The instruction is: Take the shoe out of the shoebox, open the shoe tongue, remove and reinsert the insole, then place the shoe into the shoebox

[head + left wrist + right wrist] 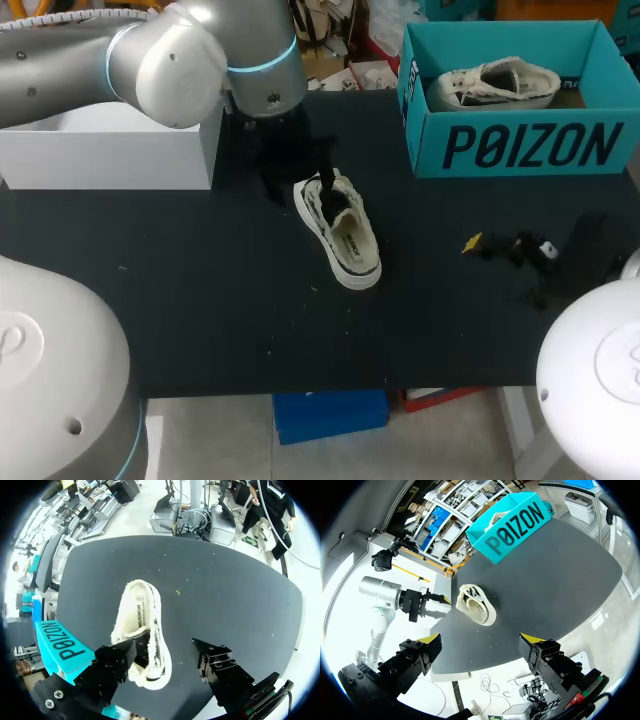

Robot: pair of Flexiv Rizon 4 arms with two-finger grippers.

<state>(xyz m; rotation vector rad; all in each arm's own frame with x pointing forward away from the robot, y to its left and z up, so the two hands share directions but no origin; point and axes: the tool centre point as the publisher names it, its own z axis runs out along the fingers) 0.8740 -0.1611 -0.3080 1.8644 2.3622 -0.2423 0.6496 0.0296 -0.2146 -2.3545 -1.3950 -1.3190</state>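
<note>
A cream low shoe (342, 235) lies on the black table near the middle, its opening facing up. My left gripper (298, 178) hangs over its far end; in the left wrist view the gripper (167, 662) is open, with one black finger (112, 667) against the shoe (142, 625) and the other well apart from it. The teal shoebox (520, 148) stands at the back right with a second cream shoe (495, 85) inside. My right gripper (500, 248) is held well above the table at the right, and its wrist view shows it (481, 640) open and empty, far from the shoe (476, 609) and the shoebox (512, 525).
A white box (110, 155) stands at the back left, under my left arm. Bare black tabletop (200, 300) spreads in front of the shoe, between it and the near edge.
</note>
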